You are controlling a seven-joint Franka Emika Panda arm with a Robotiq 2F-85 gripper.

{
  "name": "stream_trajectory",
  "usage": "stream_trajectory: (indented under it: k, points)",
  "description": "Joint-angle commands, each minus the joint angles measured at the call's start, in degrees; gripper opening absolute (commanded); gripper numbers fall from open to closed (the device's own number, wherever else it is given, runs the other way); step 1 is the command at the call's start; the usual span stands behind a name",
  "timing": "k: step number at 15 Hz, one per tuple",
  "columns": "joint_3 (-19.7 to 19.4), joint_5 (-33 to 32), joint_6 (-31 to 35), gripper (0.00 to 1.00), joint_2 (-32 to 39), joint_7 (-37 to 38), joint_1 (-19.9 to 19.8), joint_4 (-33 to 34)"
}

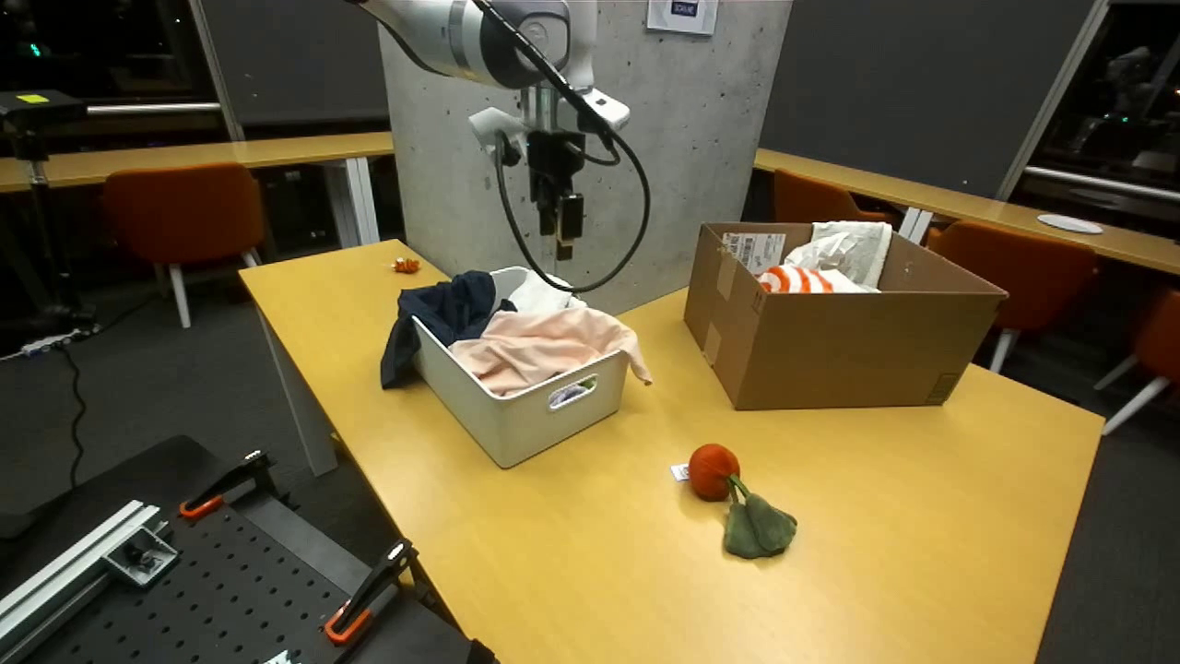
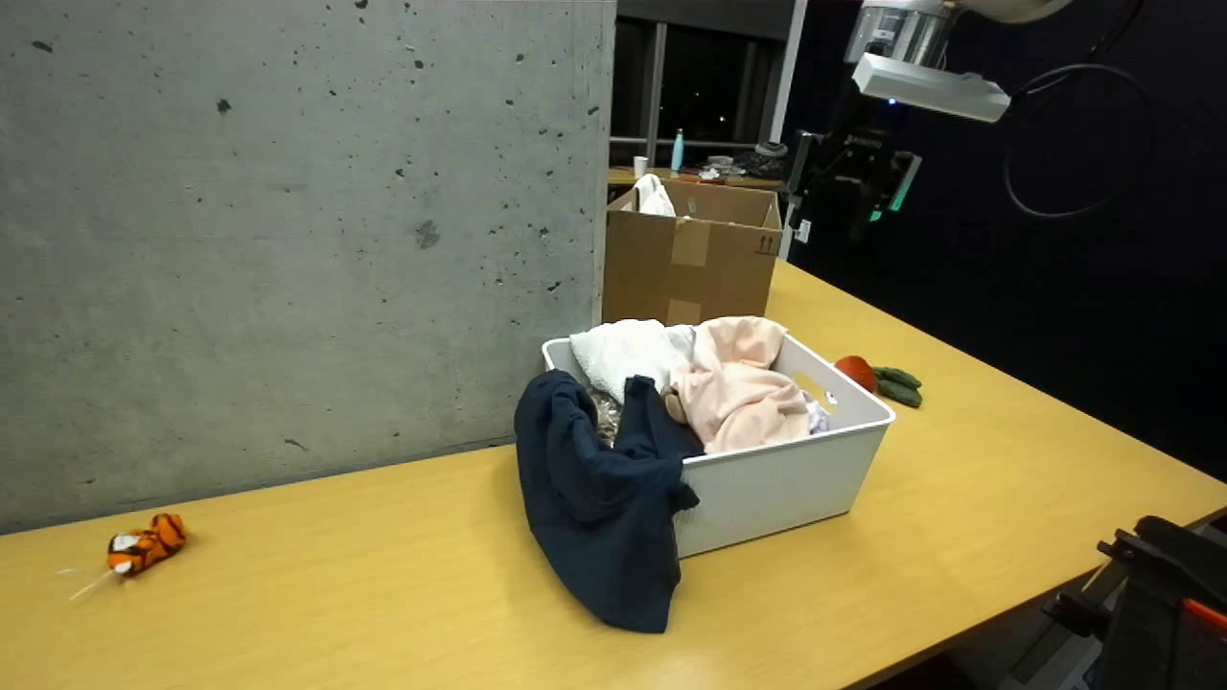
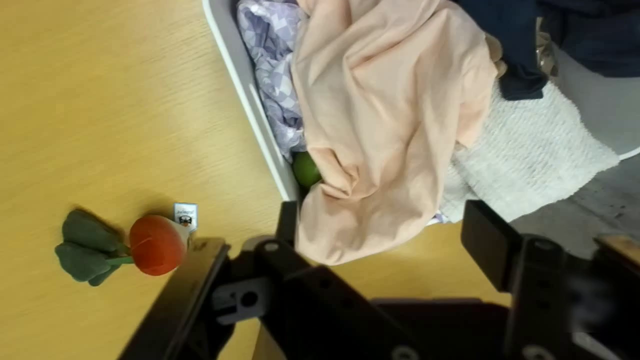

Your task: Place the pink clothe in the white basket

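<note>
The pink cloth (image 1: 553,346) lies crumpled in the white basket (image 1: 525,433), with one corner draped over the rim. In an exterior view the cloth (image 2: 743,388) sits on top of other things in the basket (image 2: 776,494). My gripper (image 1: 564,242) is above the basket, apart from it and empty. In an exterior view the gripper (image 2: 848,196) shows its two fingers spread apart. In the wrist view the open gripper (image 3: 382,230) has the cloth (image 3: 385,110) below and ahead of it, beside the basket's rim (image 3: 250,107).
A navy cloth (image 2: 604,517) hangs over the basket's rim, beside a white towel (image 2: 633,350). A cardboard box (image 1: 857,355) stands nearby. A red and green plush toy (image 1: 714,472) and an orange striped toy (image 2: 144,544) lie on the table. A concrete pillar (image 2: 288,240) rises behind.
</note>
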Motion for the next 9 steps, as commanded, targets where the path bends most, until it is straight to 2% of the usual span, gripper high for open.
stream_trajectory:
  k: [1,6,9]
  points:
    - [-0.48,3.16,-5.03,1.0,0.92,-3.46,-4.54,2.6]
    - [-2.4,4.77,-11.77,1.0,4.42,-4.85,-10.26,5.13]
    - [-3.86,4.03,-10.41,1.0,7.74,-4.0,-12.04,6.0]
